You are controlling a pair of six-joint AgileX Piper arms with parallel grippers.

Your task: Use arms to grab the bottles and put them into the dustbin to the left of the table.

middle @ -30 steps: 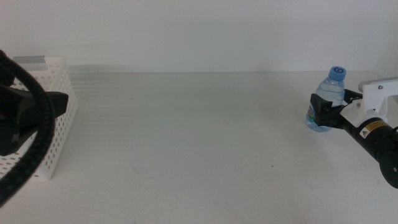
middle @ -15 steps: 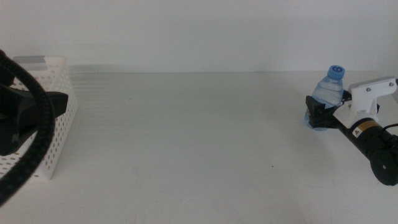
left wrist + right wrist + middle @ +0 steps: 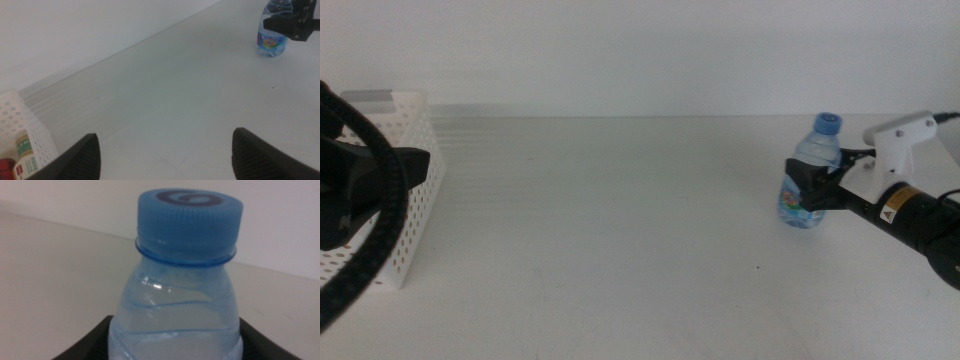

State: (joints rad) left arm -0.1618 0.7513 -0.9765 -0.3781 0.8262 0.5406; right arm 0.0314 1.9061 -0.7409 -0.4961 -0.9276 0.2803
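The clear water bottle (image 3: 801, 203) with a blue cap is at the right of the white table (image 3: 620, 220), slightly tilted. My right gripper (image 3: 817, 186) is shut on its middle; the right wrist view shows the bottle (image 3: 185, 280) close up between the dark jaws. My left gripper (image 3: 165, 155) is open and empty at the far left, beside the white perforated dustbin (image 3: 417, 190). In the left wrist view the dustbin (image 3: 22, 122) holds the pale tea bottle (image 3: 27, 156) and the red can (image 3: 5, 167). That view also shows the water bottle (image 3: 271, 37).
The left arm's thick black cable (image 3: 380, 190) curves in front of the dustbin. A white wall runs behind the table's far edge. The white housing on the right arm (image 3: 900, 135) stands above its dark wrist.
My right gripper has carried the water bottle to the left, toward the table's middle. The left arm has not moved.
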